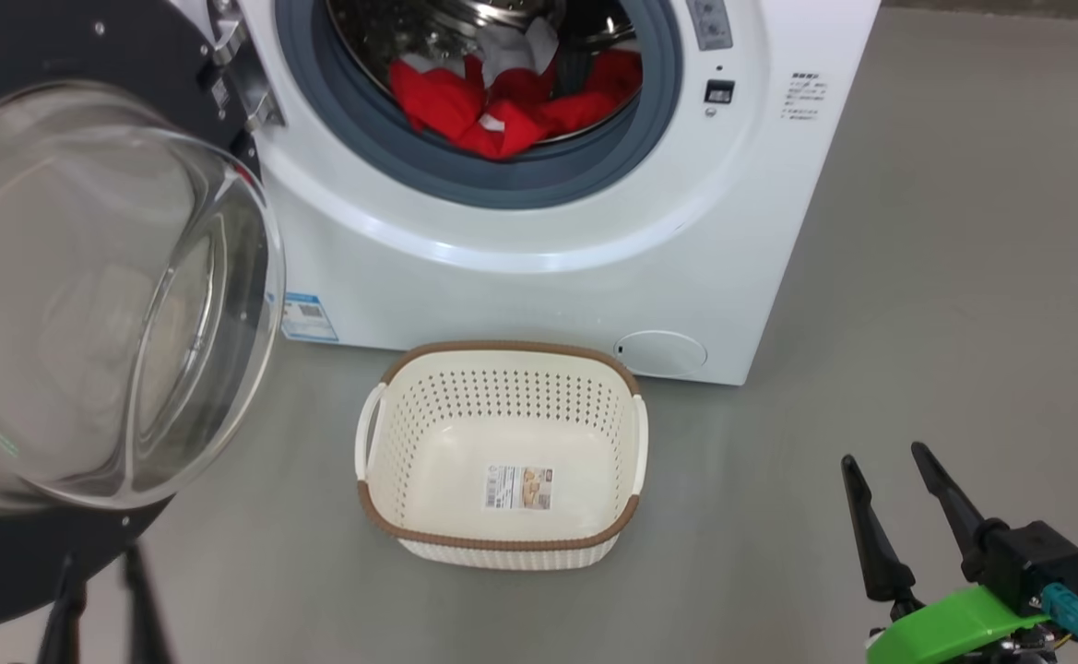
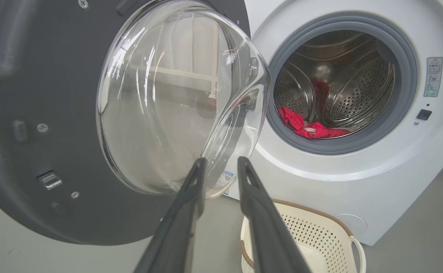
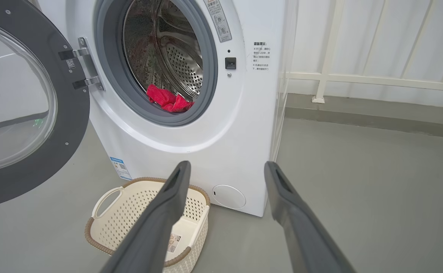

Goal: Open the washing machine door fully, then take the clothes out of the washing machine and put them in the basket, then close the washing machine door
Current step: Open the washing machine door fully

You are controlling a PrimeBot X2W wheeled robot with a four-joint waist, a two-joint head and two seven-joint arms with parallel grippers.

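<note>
The washing machine [image 1: 548,277] stands with its round port uncovered. The washing machine door [image 1: 87,304] is swung out to the left, glass bulge facing me. Red clothes [image 1: 502,111] with white parts lie at the drum's front lip, also seen as clothes [image 2: 308,129] and clothes [image 3: 168,102]. The basket [image 1: 502,544] sits empty on the floor before the machine. My left gripper [image 2: 222,162] is just below the door's glass, fingers slightly apart and holding nothing; it shows as left gripper [image 1: 99,558] under the door rim. My right gripper [image 1: 884,456] hangs open, right of the basket [image 3: 104,242].
Grey floor [image 1: 963,277] spreads to the right of the machine. A white railing [image 3: 357,79] and wall run behind on the right. The swung-out door [image 3: 16,106] takes up the space left of the basket. A round filter cover [image 1: 660,353] sits low on the machine.
</note>
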